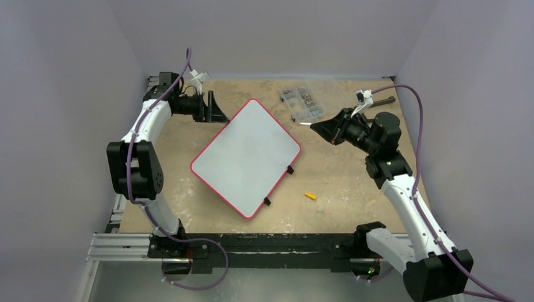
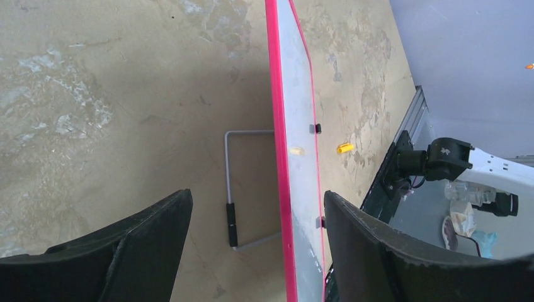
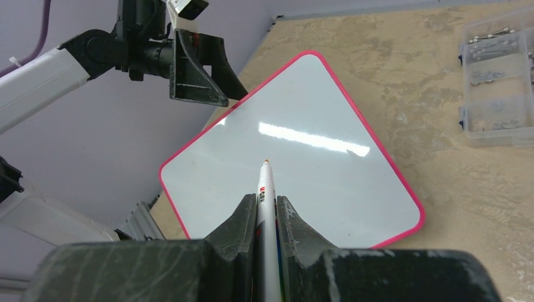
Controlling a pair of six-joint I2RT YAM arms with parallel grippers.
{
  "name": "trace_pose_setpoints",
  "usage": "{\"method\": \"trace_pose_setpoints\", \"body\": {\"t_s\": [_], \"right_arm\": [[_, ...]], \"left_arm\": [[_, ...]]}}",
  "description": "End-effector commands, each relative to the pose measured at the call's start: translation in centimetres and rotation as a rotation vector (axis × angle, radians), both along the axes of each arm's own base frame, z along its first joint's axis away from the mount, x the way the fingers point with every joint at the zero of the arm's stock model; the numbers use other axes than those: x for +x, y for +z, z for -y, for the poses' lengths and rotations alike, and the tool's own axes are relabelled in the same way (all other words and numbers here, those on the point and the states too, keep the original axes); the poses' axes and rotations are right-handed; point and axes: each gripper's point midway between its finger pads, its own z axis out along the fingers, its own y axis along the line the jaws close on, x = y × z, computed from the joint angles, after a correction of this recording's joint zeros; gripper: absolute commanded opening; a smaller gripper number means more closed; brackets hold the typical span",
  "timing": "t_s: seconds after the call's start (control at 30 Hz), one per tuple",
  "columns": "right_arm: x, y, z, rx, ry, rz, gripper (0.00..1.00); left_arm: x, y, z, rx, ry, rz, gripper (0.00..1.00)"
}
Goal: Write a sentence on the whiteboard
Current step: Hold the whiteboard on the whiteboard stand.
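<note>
The whiteboard point(image 1: 245, 154) lies cornerwise mid-table, with a red rim and a blank white face point(image 3: 296, 170); no sentence shows on it. My left gripper point(image 1: 217, 108) is open at the board's far left edge. In the left wrist view the board point(image 2: 296, 94) stands edge-on between the spread fingers of that gripper point(image 2: 257, 195), nearer the right finger. My right gripper point(image 1: 327, 129) hovers off the board's far right corner, shut on a white marker point(image 3: 266, 182). The marker's orange tip points at the board, clear of the surface, and it sits between the pressed fingers of the right gripper point(image 3: 266, 200).
A yellow marker cap point(image 1: 310, 195) lies on the table right of the board's near edge. A clear parts box point(image 1: 301, 102) sits at the back, close to the right gripper. A grey wire stand point(image 2: 230, 182) shows beneath the board. A dark tool point(image 1: 384, 100) lies far right.
</note>
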Motion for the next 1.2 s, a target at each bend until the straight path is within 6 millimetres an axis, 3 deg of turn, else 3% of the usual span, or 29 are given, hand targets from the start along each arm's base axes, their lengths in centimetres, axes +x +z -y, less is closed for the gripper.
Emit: {"method": "trace_pose_setpoints", "body": {"t_s": [0.0, 0.67, 0.8, 1.0, 1.17], "right_arm": [[-1.0, 0.6, -0.2, 0.0, 0.031, 0.042, 0.0], [-1.9, 0.3, -0.1, -0.007, 0.032, 0.034, 0.0], [-2.1, -0.1, 0.0, -0.021, 0.032, 0.024, 0.0], [-2.1, -0.7, 0.0, -0.029, 0.039, 0.018, 0.0], [-2.2, -1.3, -0.4, -0.024, 0.069, 0.028, 0.0]], "left_arm": [[-0.3, 1.1, 0.8, -0.008, -0.062, 0.051, 0.76], [-3.5, -0.8, 4.4, 0.009, -0.195, -0.054, 0.55], [-3.6, -0.6, 4.5, 0.006, -0.192, -0.055, 0.43], [-3.4, -0.8, 5.1, -0.006, -0.202, -0.088, 0.1], [-3.9, -0.4, 5.9, 0.004, -0.222, -0.074, 0.0]]}}
